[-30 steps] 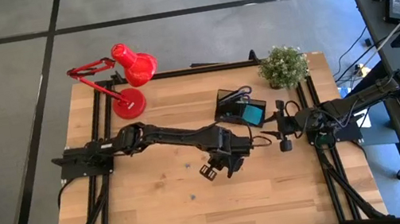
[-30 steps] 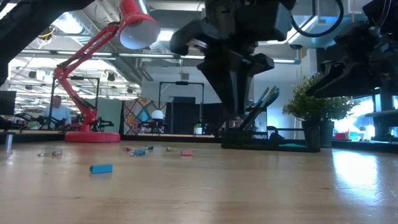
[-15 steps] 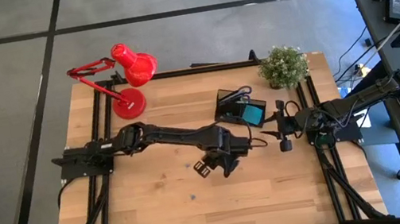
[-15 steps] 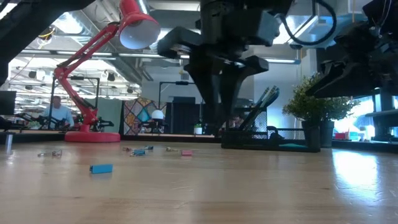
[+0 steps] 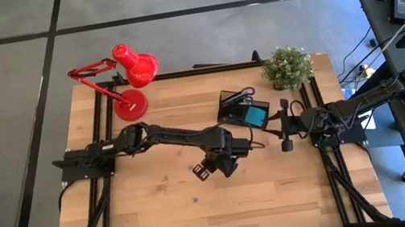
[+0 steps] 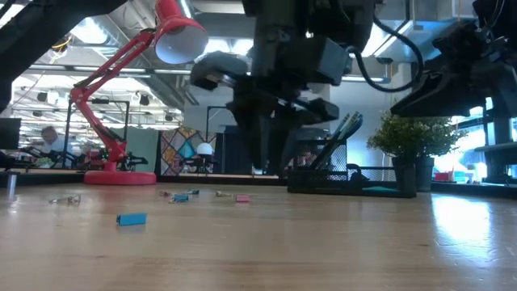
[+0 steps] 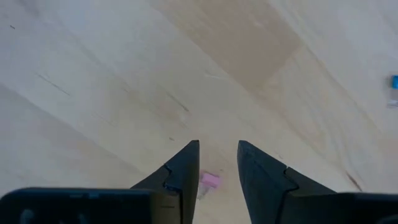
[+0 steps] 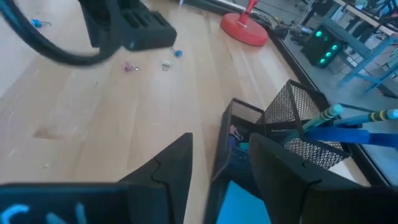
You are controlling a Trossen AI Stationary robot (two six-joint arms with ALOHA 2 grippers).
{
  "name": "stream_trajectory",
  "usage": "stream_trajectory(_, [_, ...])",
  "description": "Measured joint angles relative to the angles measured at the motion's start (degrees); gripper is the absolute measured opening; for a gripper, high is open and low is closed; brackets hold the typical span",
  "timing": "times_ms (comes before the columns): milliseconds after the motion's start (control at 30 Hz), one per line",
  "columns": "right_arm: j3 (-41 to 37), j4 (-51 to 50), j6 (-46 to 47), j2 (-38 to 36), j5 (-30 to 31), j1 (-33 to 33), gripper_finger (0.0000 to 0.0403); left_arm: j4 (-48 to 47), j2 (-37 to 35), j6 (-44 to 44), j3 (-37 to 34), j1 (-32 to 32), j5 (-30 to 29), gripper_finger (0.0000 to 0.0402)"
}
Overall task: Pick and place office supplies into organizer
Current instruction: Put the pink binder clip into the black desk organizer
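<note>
My left gripper (image 5: 209,167) hangs open over the middle of the table, fingers pointing down, clear of the wood (image 6: 260,166). In the left wrist view a tiny pink bit (image 7: 209,180) lies on the table between its fingers (image 7: 217,146), untouched. The black mesh organizer (image 5: 238,109) stands at the far right with the teal sticky-note pad (image 8: 239,199), pencils and blue scissors handles (image 8: 348,134) in it. My right gripper (image 5: 274,128) waits open just right of the organizer (image 8: 217,140). More tiny bits (image 6: 131,218) lie scattered on the wood.
A red desk lamp (image 5: 132,80) stands at the far left corner and a small potted plant (image 5: 287,67) at the far right. Several small clips and bits (image 8: 166,64) lie between lamp and organizer. Bare wood stretches along the near edge (image 5: 203,219).
My left gripper has moved toward the table's left, away from the organizer, staying open and above the wood.
</note>
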Motion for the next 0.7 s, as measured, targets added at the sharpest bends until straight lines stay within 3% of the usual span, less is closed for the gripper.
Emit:
stream_trajectory(167, [0.0,0.0,-0.8,0.0,0.0,0.0,0.0162,1.2,0.0,0.7,-0.2,0.9,0.6,0.0103])
stream_trajectory(400, [0.0,0.1,-2.4,0.0,0.0,-1.4,0.0162,-2.6,-1.3,1.8,-0.2,0.9,-5.7,0.0104])
stream_trajectory(700, [0.0,4.1,-0.6,0.0,0.0,-6.3,0.0162,-8.4,-1.3,0.9,-0.9,0.6,-8.5,0.0102])
